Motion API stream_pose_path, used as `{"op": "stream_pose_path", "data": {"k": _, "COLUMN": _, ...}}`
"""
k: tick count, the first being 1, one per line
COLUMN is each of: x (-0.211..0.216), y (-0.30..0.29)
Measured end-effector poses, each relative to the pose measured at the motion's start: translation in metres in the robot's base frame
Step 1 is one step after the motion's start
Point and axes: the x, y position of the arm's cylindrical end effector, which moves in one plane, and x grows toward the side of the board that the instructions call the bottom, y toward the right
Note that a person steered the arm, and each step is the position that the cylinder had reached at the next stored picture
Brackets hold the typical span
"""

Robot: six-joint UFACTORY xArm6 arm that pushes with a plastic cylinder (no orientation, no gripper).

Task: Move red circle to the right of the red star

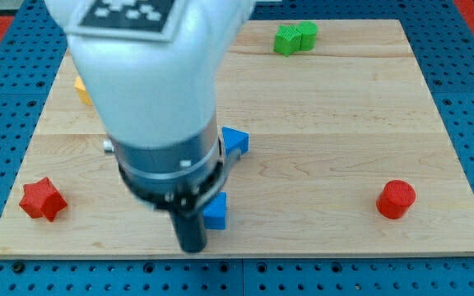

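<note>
The red circle [396, 199], a short cylinder, stands at the lower right of the wooden board [327, 123]. The red star [41, 199] lies at the lower left, far from the circle. My arm's large white and dark body fills the view's left centre. The dark rod ends with my tip [192, 247] near the board's bottom edge, just left of a blue block [216, 212]. My tip is between the star and the circle, nearer the star, touching neither.
A second blue block [235, 141] shows beside the arm body at mid-board. Two green blocks [294, 38] sit together at the top. A yellow block [81, 89] peeks out at the upper left, mostly hidden by the arm.
</note>
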Motion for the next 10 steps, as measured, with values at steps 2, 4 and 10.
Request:
{"op": "stream_pose_path", "data": {"k": 2, "x": -0.082, "y": 0.060}}
{"op": "stream_pose_path", "data": {"k": 4, "x": -0.086, "y": 0.193}}
{"op": "stream_pose_path", "data": {"k": 10, "x": -0.019, "y": 0.068}}
